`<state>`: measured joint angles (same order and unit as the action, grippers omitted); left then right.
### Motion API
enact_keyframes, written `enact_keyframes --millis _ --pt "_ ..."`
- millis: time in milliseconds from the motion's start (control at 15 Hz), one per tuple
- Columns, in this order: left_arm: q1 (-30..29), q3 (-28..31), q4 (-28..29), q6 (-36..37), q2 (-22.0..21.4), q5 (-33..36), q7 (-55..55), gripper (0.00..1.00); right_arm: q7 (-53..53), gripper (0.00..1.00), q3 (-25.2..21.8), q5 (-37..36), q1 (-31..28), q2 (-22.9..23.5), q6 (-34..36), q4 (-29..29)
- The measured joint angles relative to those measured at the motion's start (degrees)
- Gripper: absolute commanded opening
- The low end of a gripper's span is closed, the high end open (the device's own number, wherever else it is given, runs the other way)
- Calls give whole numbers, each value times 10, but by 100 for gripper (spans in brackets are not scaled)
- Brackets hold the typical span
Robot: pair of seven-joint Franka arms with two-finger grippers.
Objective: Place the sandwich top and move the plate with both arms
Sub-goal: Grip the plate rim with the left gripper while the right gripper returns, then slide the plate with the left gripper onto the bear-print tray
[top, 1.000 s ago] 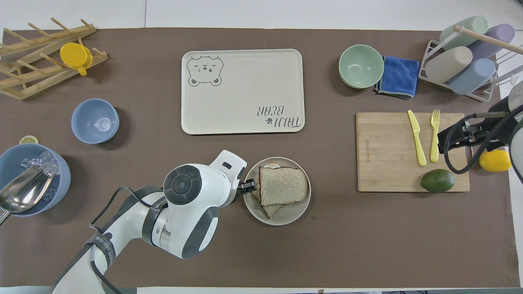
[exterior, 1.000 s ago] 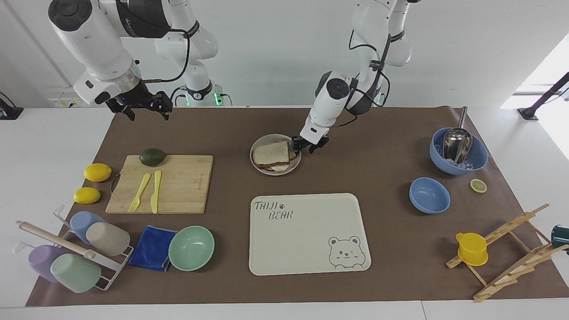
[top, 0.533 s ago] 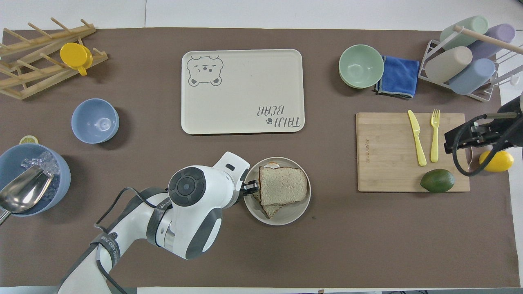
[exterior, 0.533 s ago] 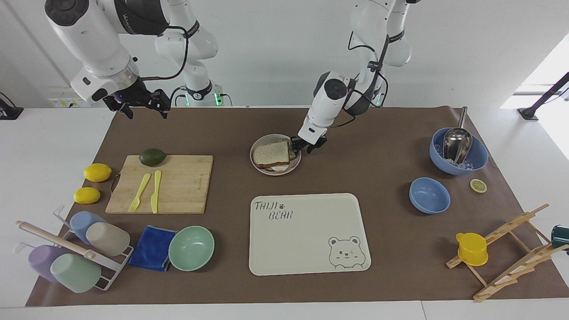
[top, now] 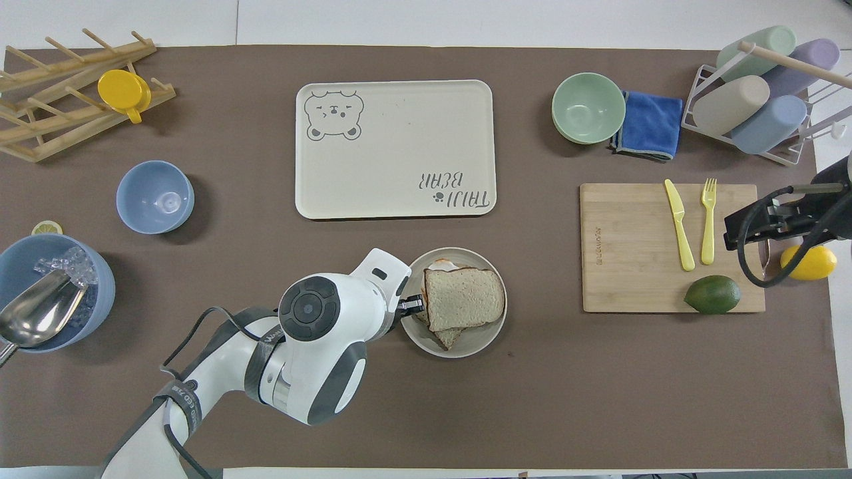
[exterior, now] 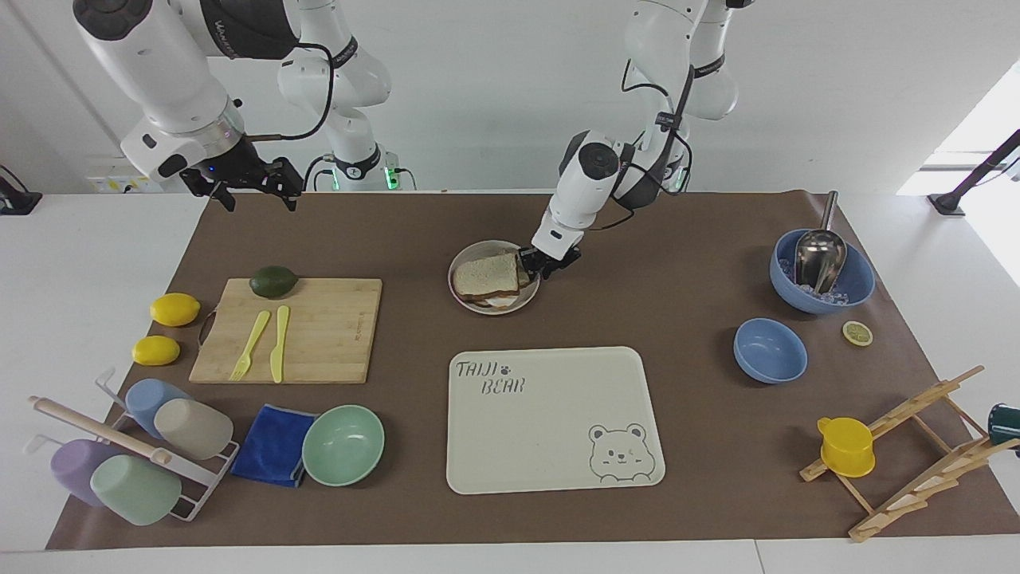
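The cream tray [exterior: 550,446] in the middle of the table [exterior: 685,239] reads "TAIJI BEAR" with a paw print, and a bear's face is drawn in one corner. Small lettering runs along one edge of the cutting board [exterior: 319,351], too small for me to read.

The plate [exterior: 472,307] sits on the brown mat nearer to the robots than the tray, with bare mat between the two and more bare mat on the robots' side of it. The sandwich top [exterior: 486,275] lies on the stack in the plate, a lower slice and a bit of egg white poking out beneath it. The left tool [exterior: 535,267] is pinched shut on the plate's rim at the side toward the left arm's end of the table. In the overhead view the plate [top: 486,339] looks a touch tipped.

The right tool [exterior: 249,185] hangs in the air, jaws wide and holding nothing, over the mat at the right arm's end.

The big blue bowl [exterior: 857,295] holds ice cubes and a metal scoop [exterior: 819,255]. The smaller blue bowl [exterior: 769,351] and the mint-green bowl [exterior: 343,445] have nothing in them. A lemon slice [exterior: 857,333] lies near the big bowl. An avocado [exterior: 273,281], a yellow fork [exterior: 250,344] and knife [exterior: 279,343] rest on the cutting board, and two lemons [exterior: 174,309] lie just off it on the brown mat.
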<state>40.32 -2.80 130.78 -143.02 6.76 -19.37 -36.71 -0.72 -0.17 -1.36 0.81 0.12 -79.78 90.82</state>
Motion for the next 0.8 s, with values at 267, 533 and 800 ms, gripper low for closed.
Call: enact_keyframes --millis 267,533,800 --pt "0 2 0 -1 1 0 1 0 0 100 0 0 0 0 0 0" --pt "-4 7 -1 -1 0 0 16 0 0 100 0 0 0 0 0 0" --pt "-32 10 -28 30 -2 0 29 0 0 100 0 0 0 0 0 0"
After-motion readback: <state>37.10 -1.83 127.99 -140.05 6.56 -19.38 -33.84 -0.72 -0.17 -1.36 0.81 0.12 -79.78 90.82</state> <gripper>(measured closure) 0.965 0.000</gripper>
